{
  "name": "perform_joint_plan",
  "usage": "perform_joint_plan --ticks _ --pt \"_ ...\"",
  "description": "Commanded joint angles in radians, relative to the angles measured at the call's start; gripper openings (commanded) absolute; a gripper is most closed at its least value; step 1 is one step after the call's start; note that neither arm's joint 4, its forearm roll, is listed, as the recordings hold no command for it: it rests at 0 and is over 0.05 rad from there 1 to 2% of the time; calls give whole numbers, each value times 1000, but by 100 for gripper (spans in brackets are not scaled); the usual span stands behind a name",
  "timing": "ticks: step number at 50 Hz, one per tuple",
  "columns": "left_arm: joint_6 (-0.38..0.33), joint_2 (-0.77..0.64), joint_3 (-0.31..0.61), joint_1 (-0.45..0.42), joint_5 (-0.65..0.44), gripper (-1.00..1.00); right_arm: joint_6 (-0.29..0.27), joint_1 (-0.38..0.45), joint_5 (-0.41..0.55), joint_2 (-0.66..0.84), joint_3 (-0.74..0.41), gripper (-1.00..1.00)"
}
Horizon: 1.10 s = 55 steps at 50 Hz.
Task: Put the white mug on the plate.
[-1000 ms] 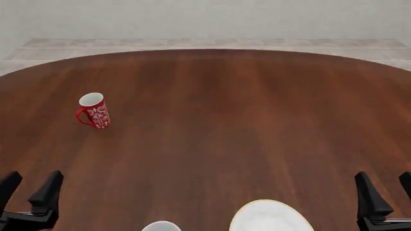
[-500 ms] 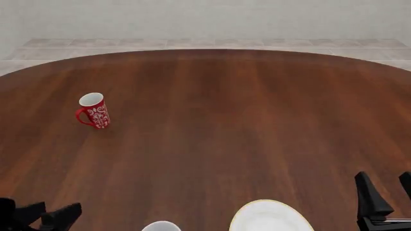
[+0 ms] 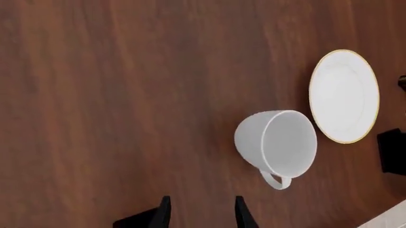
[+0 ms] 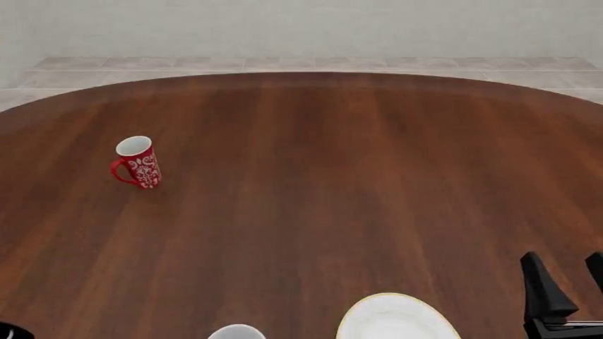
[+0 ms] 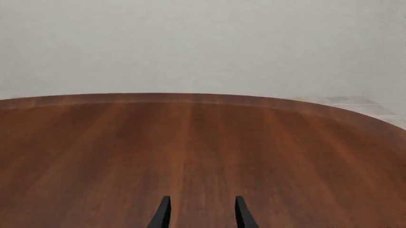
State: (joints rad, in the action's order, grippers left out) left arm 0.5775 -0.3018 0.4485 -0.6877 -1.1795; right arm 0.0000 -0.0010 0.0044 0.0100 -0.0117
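The white mug (image 3: 276,142) stands upright on the brown table, handle toward my left gripper, right beside the plate (image 3: 344,95) but not on it. In the front view only the mug's rim (image 4: 236,332) and the plate's far half (image 4: 396,321) show at the bottom edge. My left gripper (image 3: 201,213) is open and empty, above the table, short of the mug and off to its side. My right gripper (image 4: 563,260) is open and empty, to the right of the plate; its fingers (image 5: 163,211) point across the bare table.
A red mug with a white floral pattern (image 4: 138,162) stands upright at the far left of the table (image 4: 311,176). A black part of the right arm (image 3: 393,149) shows near the plate. The table's far edge meets a tiled floor and wall.
My left gripper has dropped back out of the front view at the bottom left; only a black corner remains. The right gripper, both mugs and the plate have not moved.
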Motion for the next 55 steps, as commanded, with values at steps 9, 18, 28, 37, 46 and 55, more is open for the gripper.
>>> perform_joint_plan --ticks 9,18,28,37,46,55 --pt "67 -101 83 -171 -40 100 0 1 1 -3 2 100" --pt "93 -97 57 -249 -19 100 0 1 1 -3 2 100" --pt "126 -166 60 -313 41 100 0 2 1 -3 2 100" --pt "191 -263 98 -405 105 100 0 1 1 -3 2 100" --pt "309 -350 73 -520 245 100 0 2 1 -3 2 100" --pt "352 -414 77 -572 296 100 0 2 1 -3 2 100"
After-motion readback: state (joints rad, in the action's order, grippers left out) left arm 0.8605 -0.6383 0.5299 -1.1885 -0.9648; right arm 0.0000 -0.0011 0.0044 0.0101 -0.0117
